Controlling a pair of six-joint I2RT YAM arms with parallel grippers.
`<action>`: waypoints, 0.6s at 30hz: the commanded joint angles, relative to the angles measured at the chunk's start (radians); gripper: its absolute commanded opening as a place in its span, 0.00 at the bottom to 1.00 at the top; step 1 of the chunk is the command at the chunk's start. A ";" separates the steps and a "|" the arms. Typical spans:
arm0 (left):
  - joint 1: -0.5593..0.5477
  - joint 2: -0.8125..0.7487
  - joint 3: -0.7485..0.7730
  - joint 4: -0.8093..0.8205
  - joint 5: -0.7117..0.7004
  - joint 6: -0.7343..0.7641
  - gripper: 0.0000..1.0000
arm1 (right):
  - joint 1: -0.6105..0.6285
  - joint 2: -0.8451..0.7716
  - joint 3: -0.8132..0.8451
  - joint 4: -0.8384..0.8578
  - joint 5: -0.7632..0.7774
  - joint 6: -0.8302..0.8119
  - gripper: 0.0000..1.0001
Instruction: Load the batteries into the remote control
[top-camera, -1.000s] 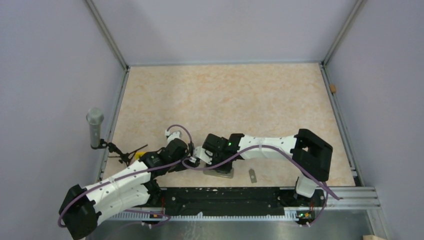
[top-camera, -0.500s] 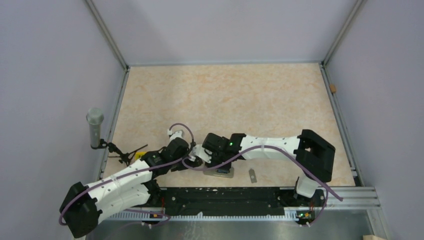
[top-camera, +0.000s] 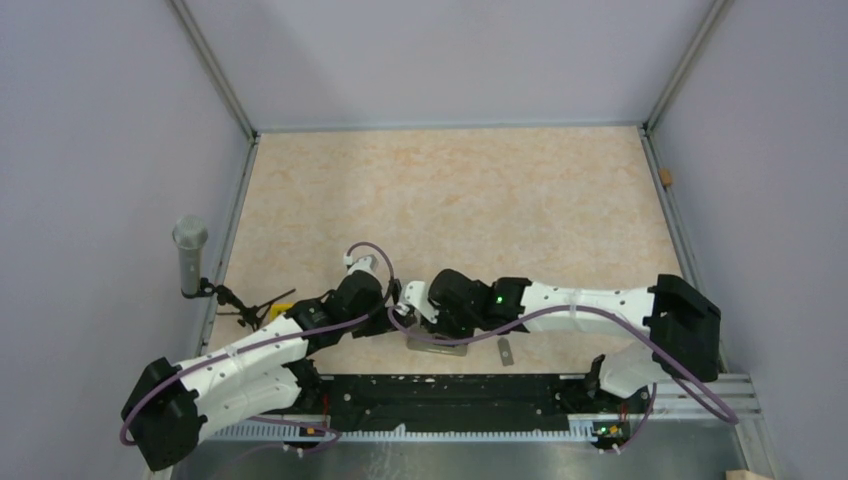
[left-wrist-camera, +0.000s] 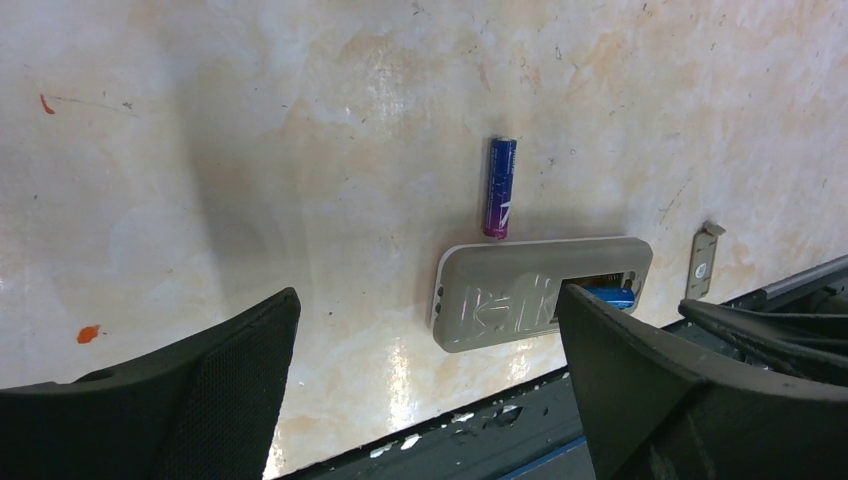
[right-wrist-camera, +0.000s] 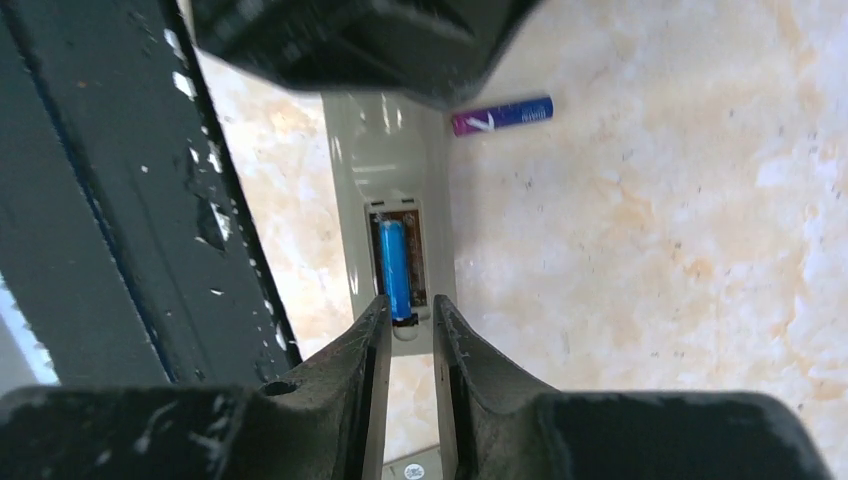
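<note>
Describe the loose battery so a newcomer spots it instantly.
By the table's near edge lies the slim remote control, grey back up. The thin blue, red-tipped battery lies on bare tabletop beside its long side; its twin sits inside the remote.

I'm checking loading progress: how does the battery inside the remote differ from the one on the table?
The seated battery rests in the remote's open compartment; the loose battery lies on the table beside it. The seated battery runs along the remote; the loose battery lies crosswise to it. The loose battery shows a purplish end; the seated battery shows only blue. Both are slim cylinders.
</note>
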 joint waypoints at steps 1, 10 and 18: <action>-0.003 -0.010 0.025 0.041 0.000 0.003 0.98 | 0.006 -0.069 -0.080 0.090 0.076 0.083 0.22; 0.000 -0.047 0.001 0.024 -0.025 -0.013 0.98 | -0.031 -0.085 -0.135 0.180 0.064 0.112 0.30; 0.007 -0.103 -0.036 0.012 -0.048 -0.038 0.99 | -0.070 -0.028 -0.110 0.223 0.046 0.084 0.34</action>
